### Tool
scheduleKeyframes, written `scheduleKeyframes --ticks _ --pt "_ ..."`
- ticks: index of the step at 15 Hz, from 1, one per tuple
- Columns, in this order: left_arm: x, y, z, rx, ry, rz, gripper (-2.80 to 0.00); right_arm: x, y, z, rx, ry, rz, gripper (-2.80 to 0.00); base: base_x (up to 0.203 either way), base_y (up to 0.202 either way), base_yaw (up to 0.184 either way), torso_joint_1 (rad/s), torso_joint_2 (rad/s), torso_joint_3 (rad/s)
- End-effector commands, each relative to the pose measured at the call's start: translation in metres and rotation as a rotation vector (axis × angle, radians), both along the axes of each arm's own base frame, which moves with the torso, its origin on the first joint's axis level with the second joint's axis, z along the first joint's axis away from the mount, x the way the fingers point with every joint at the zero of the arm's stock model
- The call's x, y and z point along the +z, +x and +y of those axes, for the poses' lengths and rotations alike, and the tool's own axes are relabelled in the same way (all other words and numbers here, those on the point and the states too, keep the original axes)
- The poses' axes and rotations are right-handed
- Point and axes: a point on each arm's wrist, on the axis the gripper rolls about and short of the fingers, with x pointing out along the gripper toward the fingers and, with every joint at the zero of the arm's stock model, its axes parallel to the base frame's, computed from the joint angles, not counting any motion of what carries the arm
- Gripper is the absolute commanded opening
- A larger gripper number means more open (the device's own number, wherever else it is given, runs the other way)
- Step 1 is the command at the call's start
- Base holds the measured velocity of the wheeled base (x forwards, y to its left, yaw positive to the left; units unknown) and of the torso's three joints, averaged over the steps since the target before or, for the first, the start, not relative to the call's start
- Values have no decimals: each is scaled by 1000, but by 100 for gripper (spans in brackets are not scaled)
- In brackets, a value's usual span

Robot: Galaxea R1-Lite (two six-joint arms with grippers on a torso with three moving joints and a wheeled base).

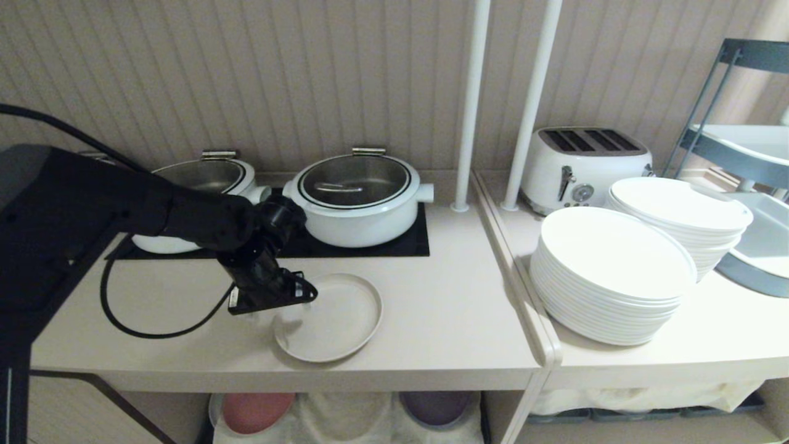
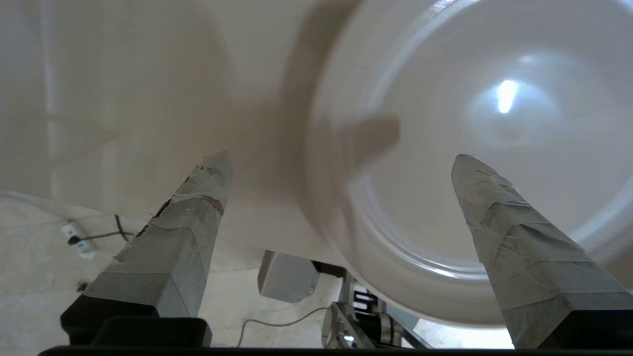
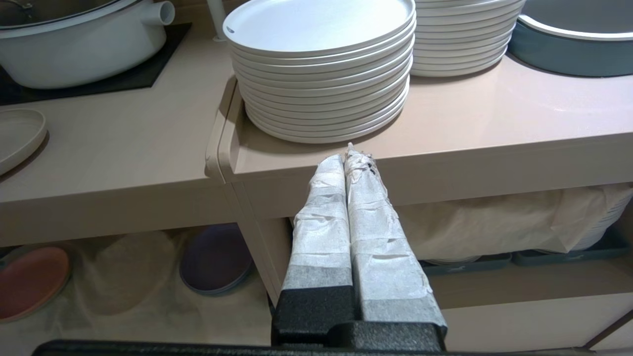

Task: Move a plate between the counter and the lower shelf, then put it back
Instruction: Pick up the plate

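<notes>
Pots [image 1: 357, 200] stand behind the plate [image 1: 330, 317]; white stacks [image 1: 610, 274] well right.

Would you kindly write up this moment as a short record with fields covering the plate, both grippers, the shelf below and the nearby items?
plate: small cream plate lying flat on the counter, near its front edge
left gripper: left gripper open, at the plate's left rim, nothing held
right gripper: right gripper shut, empty, parked low in front of the stacked white plates
lower shelf: lower shelf holds a pink plate and a purple plate on white cloth
behind plate: two white pots on black panels
</notes>
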Motion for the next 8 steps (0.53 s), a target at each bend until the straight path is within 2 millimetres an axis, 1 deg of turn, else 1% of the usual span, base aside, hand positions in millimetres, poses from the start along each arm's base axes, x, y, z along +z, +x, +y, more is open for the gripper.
scheduleKeyframes --ticks 1,8 --pt "-5 1 2 6 6 17 0 0 0 0 0 0 -2 -280 0 0 0 0 0 0" --pt "-27 6 -1 6 24 67 0 0 0 0 0 0 -1 -280 0 0 0 0 0 0"
